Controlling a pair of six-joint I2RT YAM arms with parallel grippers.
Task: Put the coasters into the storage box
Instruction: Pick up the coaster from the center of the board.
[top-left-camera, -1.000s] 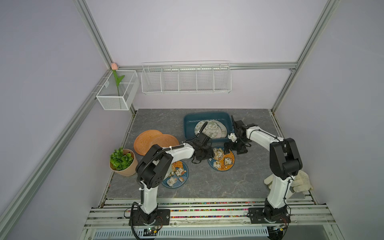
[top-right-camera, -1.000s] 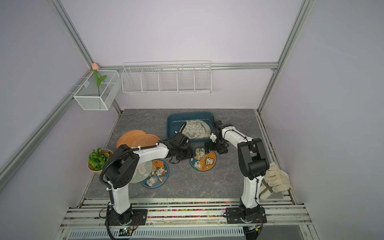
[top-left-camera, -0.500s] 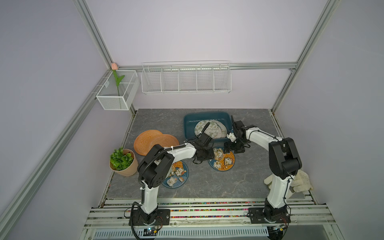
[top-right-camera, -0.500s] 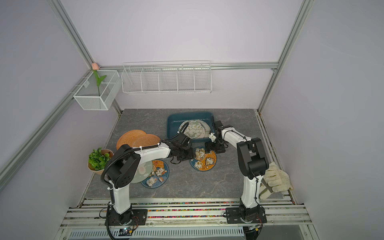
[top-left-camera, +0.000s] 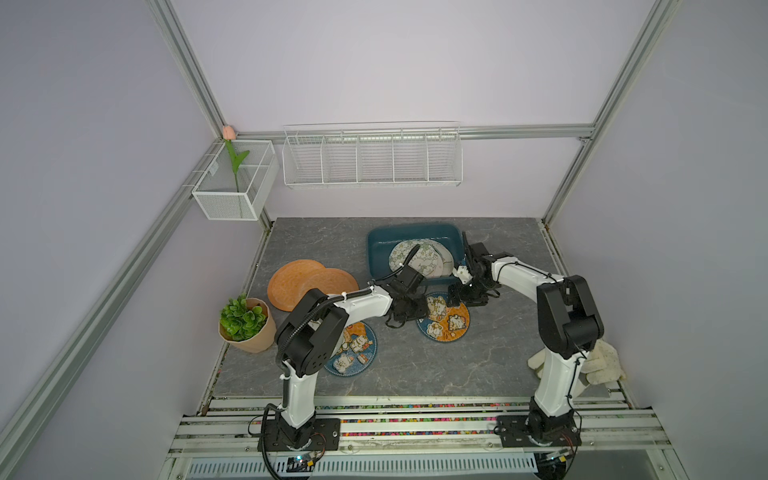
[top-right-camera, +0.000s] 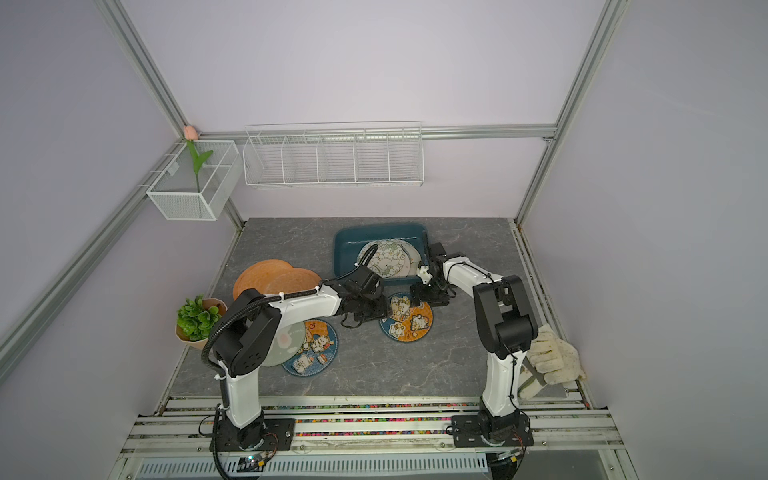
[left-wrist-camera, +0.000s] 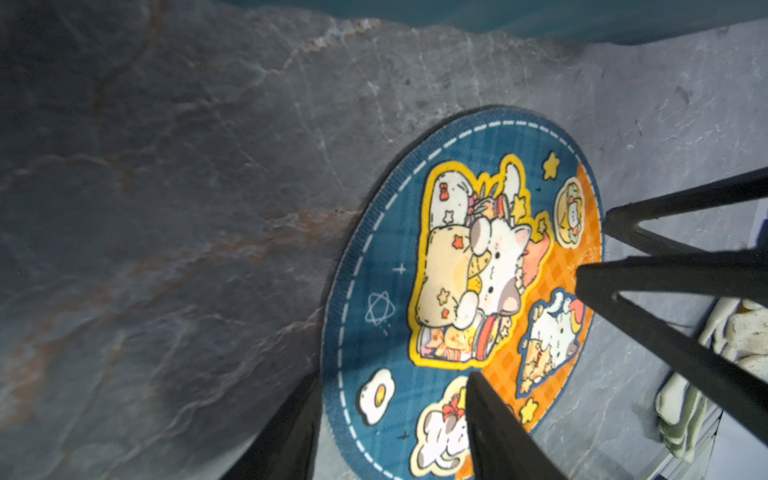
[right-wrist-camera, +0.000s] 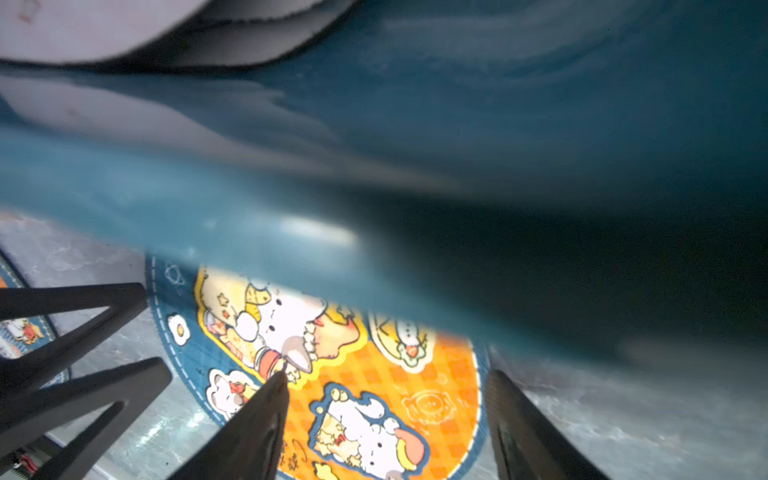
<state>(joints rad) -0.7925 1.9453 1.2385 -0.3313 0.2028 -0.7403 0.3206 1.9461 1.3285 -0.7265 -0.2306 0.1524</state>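
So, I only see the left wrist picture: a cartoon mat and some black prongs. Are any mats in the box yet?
Observer: Yes, in both top views a few pale coasters overlap inside the storage box.
Operator: Whose prongs poke in from the side?
Observer: They belong to the right gripper; it reaches over the same blue and orange coaster from the box side, opposite the left gripper.
Operator: Many left out?
Observer: Two orange coasters lie beside a potted plant, and another blue coaster near the left arm.
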